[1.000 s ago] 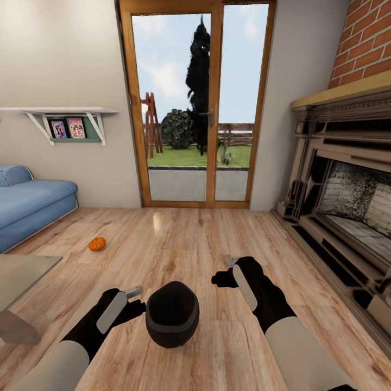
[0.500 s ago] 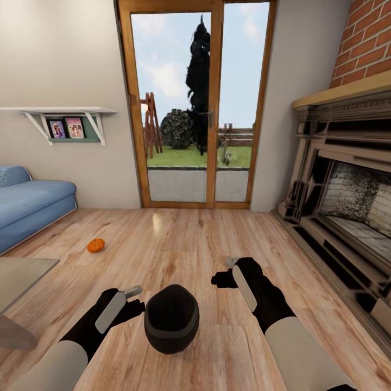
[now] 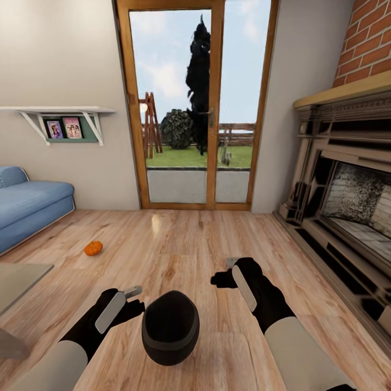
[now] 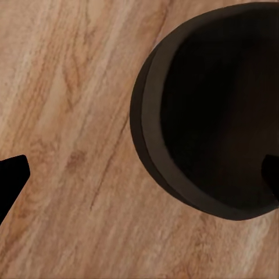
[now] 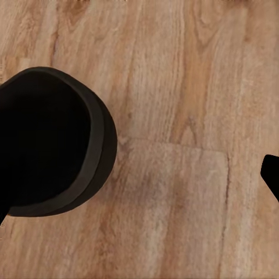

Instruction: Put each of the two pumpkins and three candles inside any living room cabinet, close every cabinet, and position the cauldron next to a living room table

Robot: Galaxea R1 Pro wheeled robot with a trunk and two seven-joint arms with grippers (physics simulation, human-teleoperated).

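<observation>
- Hovering over the wood floor [image 3: 179,244], my left gripper [image 3: 133,294] sits just beside the black cauldron [image 3: 170,327], fingers spread wide with nothing between them
- My right gripper [image 3: 225,271] hangs apart from the cauldron, fingers wide too
- One orange pumpkin [image 3: 93,248] lies on the floor near the blue sofa [image 3: 30,206]
- The table [image 3: 19,277] corner shows at far left
</observation>
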